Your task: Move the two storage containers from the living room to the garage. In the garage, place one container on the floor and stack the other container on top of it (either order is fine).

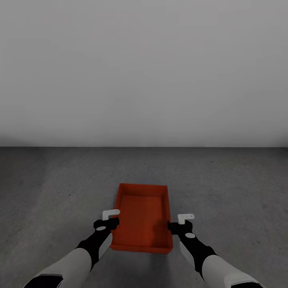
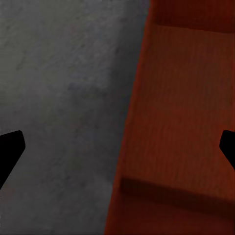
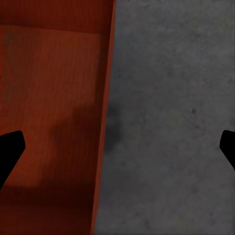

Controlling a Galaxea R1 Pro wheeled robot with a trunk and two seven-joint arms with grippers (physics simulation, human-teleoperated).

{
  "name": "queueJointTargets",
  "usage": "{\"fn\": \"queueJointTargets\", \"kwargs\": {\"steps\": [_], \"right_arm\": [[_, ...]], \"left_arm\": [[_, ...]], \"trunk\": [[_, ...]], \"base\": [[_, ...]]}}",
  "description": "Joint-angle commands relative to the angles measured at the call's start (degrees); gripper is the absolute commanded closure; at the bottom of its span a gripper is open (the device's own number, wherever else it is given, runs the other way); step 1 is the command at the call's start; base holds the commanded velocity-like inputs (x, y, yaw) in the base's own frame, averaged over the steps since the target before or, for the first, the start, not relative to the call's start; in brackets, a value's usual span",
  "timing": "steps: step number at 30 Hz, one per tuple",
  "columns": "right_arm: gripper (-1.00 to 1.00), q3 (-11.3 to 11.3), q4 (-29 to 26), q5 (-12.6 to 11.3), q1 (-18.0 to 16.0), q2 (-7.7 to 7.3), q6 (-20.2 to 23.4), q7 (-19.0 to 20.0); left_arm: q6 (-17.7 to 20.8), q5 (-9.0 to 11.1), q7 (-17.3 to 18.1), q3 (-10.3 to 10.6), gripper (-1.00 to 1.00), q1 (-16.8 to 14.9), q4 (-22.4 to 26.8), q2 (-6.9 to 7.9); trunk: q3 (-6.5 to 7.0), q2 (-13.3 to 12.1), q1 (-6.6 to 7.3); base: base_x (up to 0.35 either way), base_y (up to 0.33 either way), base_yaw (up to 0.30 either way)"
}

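Setting: garage, with a plain white wall [image 1: 144, 68] behind and the dark grey speckled concrete floor [image 1: 60, 188] in front.

Item 1: one orange-red storage container [image 1: 144, 216], lidless and empty, seen between the two arms and directly ahead of the robot, its long sides running away from the camera. Whether it rested on the concrete or hung just above it could not be told.

Item 2: left gripper [image 1: 111, 219], spread wide, straddling the container's left wall. In the left wrist view one black fingertip [image 2: 11, 149] lay over the concrete and the other over the bin's inside.

Item 3: right gripper [image 1: 181, 222], likewise spread wide, straddling the right wall. In the right wrist view one fingertip [image 3: 10, 149] lay over the bin's inside and the other over the concrete.
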State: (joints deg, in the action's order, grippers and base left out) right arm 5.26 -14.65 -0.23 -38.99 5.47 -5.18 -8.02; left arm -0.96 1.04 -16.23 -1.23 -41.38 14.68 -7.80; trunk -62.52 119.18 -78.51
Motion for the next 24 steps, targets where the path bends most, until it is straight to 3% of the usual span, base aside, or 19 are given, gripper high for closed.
{"fn": "queueJointTargets", "kwargs": {"steps": [1, 24], "right_arm": [[-1.00, 0.45, 0.06, -0.04, -0.03, -0.02, -0.10, -0.42], [-1.00, 0.45, 0.06, -0.04, -0.03, -0.02, -0.18, -0.41]], "left_arm": [[-0.10, 0.13, -0.12, -0.14, -1.00, -0.02, -0.01, -0.03], [-0.18, 0.14, -0.12, -0.16, -1.00, -0.02, 0.03, -0.03]], "trunk": [[0.15, -0.40, 0.23], [4.28, -9.63, 5.28]], "base": [[0.000, 0.000, 0.000], [0.000, 0.000, 0.000]]}}
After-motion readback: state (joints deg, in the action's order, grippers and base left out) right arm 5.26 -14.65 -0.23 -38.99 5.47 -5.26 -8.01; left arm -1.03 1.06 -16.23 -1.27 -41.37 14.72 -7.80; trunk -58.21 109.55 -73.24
